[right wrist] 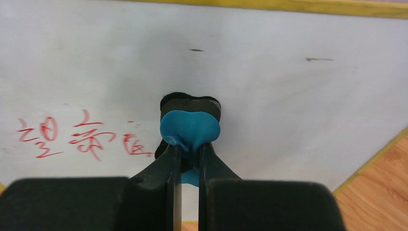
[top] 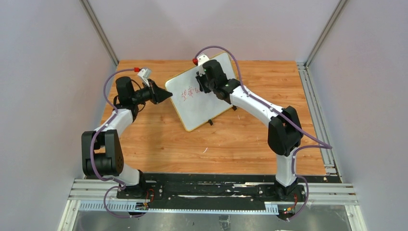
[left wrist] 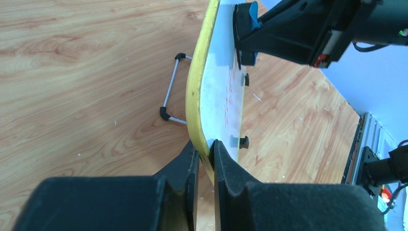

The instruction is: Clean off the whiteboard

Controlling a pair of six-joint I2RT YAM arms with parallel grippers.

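— On the far middle of the wooden counter (top: 231,144), what do you see?

— The whiteboard (top: 202,103), turned slantwise. It has a white face, a thin yellow frame and rounded corners. From the left wrist view it stands tilted, its face towards the right arm.

— Who holds it?

— The left gripper (left wrist: 206,147) is clamped on the yellow frame at the board's left corner. The right gripper (right wrist: 189,149) is closed tight on a blue eraser (right wrist: 189,127), whose black pad touches the board's face near its middle.

— Is the face clean?

— No. Red handwriting (right wrist: 79,137) sits just left of the eraser. To the right the face is grey-white and smudged, with two short dark marks (right wrist: 318,59) near the top frame.

— Anything smaller?

— Small black feet (left wrist: 244,141) along one edge, and a thin wire stand (left wrist: 169,89) behind the board.
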